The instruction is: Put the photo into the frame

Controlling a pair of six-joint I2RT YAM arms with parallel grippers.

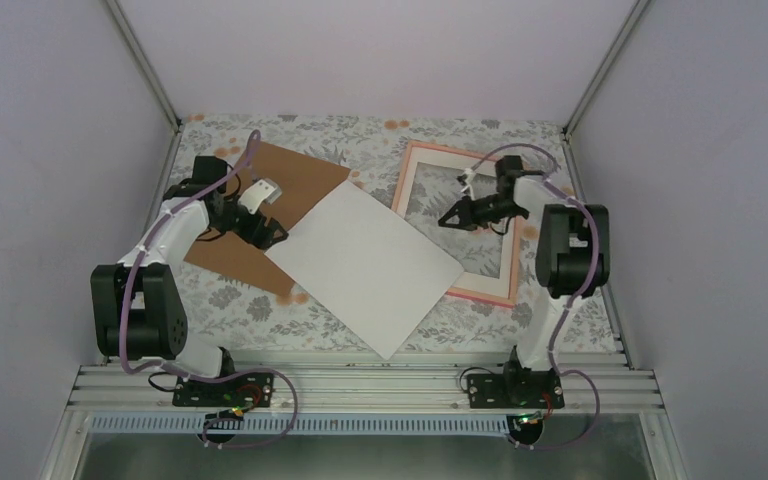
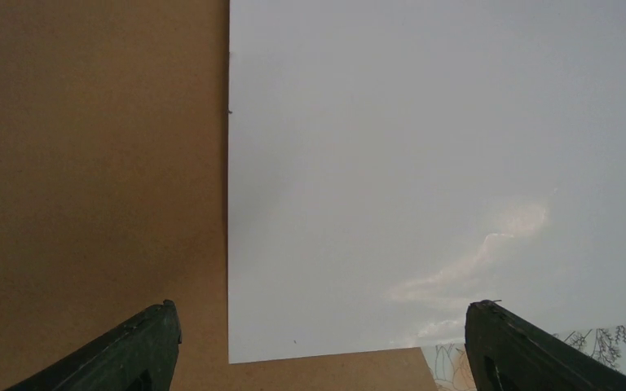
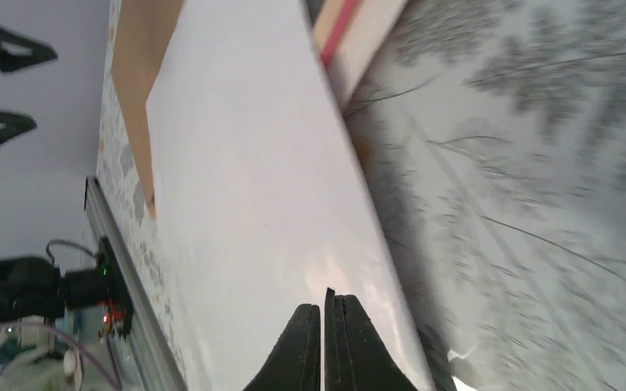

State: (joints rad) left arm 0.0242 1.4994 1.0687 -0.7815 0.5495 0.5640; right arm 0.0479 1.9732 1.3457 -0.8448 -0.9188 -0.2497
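1. Photo [image 1: 365,265] lies flat near the middle of the worktop with its plain white back up. It is turned so that its corners point toward the worktop's edges. The printed side cannot be seen.
2. Its right corner overlaps the near left part of the frame [image 1: 445,150]. The frame lies flat toward the far right corner of the worktop, and the flowered cloth [image 1: 250,300] shows through its pane.
3. The photo's far left side rests on a brown board [image 1: 280,175]. The board lies flat toward the far left corner and sticks out past the sheet on that side.
4. The left gripper [image 1: 272,233] hangs low over the board, just beside the photo's left edge, and points toward the sheet. Its jaws stand wide apart and hold nothing. In the wrist view, one of its fingers [image 2: 143,346] is over the board and the other is over the sheet. They do not touch the surface.
5. The right gripper [image 1: 447,220] hangs over the frame's pane, just beside the photo's far right edge, with its tips toward the sheet. Its jaws are pressed together, and nothing is visible between them.
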